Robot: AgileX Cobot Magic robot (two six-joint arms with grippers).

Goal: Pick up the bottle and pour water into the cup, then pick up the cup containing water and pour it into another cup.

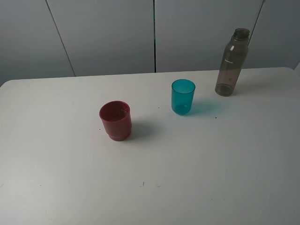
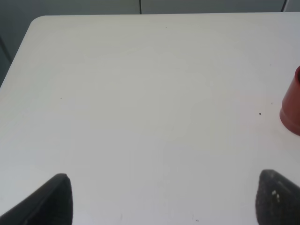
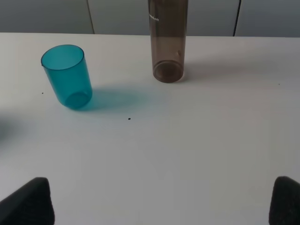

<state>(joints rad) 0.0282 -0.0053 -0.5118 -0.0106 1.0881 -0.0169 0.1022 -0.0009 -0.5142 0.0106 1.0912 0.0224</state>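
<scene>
- Spreading wide, the left gripper [image 2: 164,199] shows only two dark fingertips [image 2: 47,201] at opposite corners of its wrist view, with bare white table [image 2: 140,93] between them; they hold nothing and touch nothing.
- The right gripper [image 3: 161,201] stands just as wide apart, its black pads [image 3: 28,201] at the two lower corners of its own view, empty, with nothing between them but tabletop.
- Neither gripper appears in the exterior high view, which shows only the table and the three vessels.
- The smoky grey-brown bottle [image 1: 230,63] stands upright near the far edge of the table, on the right side of the high view, well apart from either gripper.
- The translucent teal tumbler [image 1: 183,96] stands upright near the middle of the table, nearer than the bottle and to its left, apart from it.
- The dark red cup [image 1: 115,120] stands upright left of the tumbler and a little nearer, with a clear gap between them.
- The right wrist view shows the tumbler [image 3: 67,76] and the lower body of the bottle [image 3: 168,42], whose neck is cut off by the frame; the red cup does not show there.
- The left wrist view shows only a sliver of the red cup [image 2: 291,105] at the frame's edge; the tumbler and bottle do not show in it.
- Only the high view shows the bottle's ribbed collar and all three vessels together.
- A small dark speck [image 3: 129,118] lies on the table near the tumbler.
</scene>
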